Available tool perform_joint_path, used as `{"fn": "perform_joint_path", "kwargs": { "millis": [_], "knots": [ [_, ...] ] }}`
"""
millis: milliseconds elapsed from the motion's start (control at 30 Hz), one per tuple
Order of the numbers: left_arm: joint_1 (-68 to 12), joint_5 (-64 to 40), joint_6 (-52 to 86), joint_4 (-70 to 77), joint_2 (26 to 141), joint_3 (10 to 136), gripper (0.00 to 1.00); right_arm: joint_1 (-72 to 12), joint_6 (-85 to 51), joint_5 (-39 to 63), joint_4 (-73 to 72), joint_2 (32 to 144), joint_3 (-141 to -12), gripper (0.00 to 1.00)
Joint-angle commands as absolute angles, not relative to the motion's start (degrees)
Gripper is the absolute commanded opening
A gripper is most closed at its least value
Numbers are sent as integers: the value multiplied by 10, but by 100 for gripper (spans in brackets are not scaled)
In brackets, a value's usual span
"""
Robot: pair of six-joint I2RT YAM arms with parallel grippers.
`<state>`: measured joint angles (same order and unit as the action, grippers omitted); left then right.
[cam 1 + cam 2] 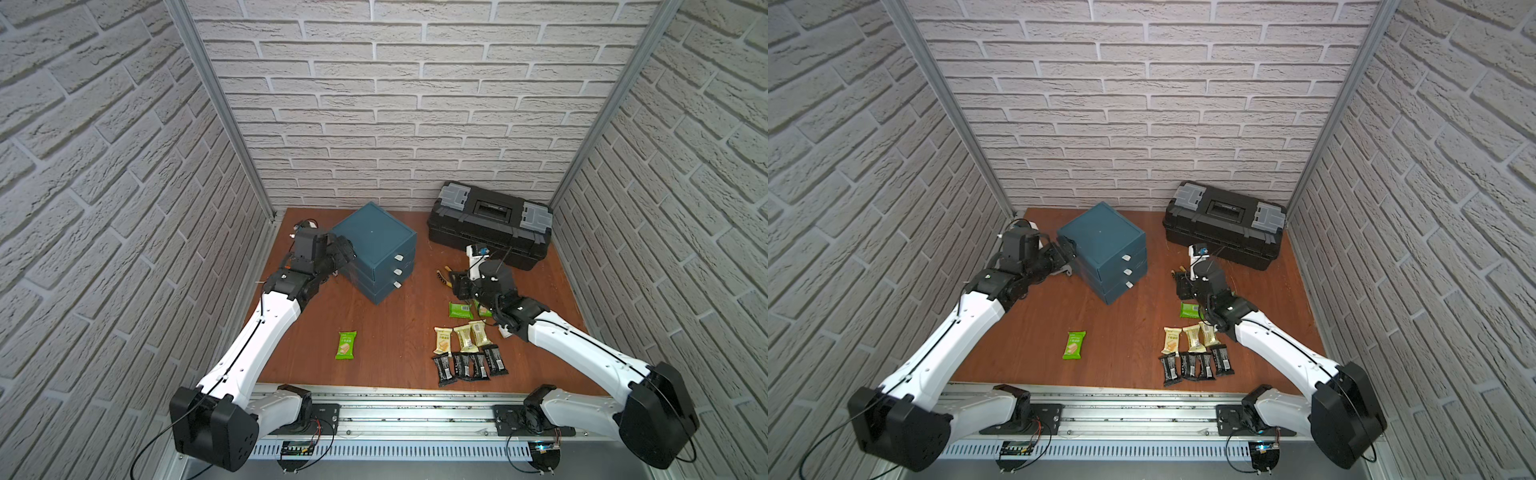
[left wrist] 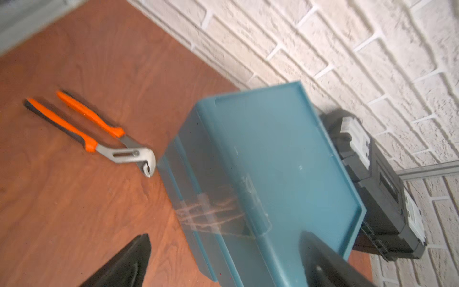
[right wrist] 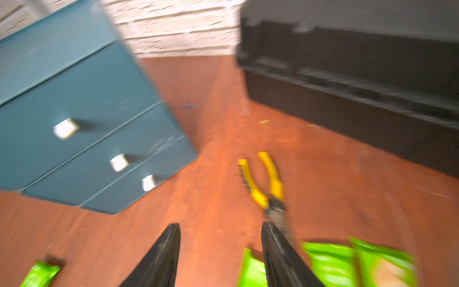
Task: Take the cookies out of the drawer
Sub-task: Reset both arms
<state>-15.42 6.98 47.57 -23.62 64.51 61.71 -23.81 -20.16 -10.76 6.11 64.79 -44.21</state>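
The teal drawer unit [image 1: 374, 245] [image 1: 1102, 243] stands at the back of the table with all three white-knobbed drawers [image 3: 82, 139] pushed in. Cookies lie on the table in both top views: a lone green packet [image 1: 346, 345], three pale gold ones [image 1: 464, 337] and several black ones [image 1: 467, 365]. Another green packet [image 1: 460, 309] [image 3: 330, 263] lies just beside my right gripper [image 1: 456, 286] [image 3: 220, 226], which is open with bare table between its fingers. My left gripper [image 1: 345, 254] [image 2: 223, 246] is open at the unit's back left corner, its jaws spread wide across that edge.
A black toolbox [image 1: 490, 224] sits at the back right by the wall. Yellow-handled pliers [image 3: 263, 184] [image 1: 443, 276] lie just ahead of my right gripper. Orange-handled pliers [image 2: 99, 134] lie beside the drawer unit on the left. Brick walls close in three sides.
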Motion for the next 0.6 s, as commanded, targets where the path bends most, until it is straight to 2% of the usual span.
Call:
{"fn": "perform_joint_path", "kwargs": {
  "millis": [0,133,433,567],
  "knots": [
    [-136,157,409,-198,598,563,99,-180,-170,-137,149,606,-426,61],
    [-121,232,306,-109,564,461,98,-114,-144,-153,165,587,-414,65],
    [-54,226,125,107,635,291,99,-31,-73,-173,35,567,-311,70],
    [-43,213,69,221,682,273,98,-15,-63,-159,-16,586,-287,71]
  ]
}}
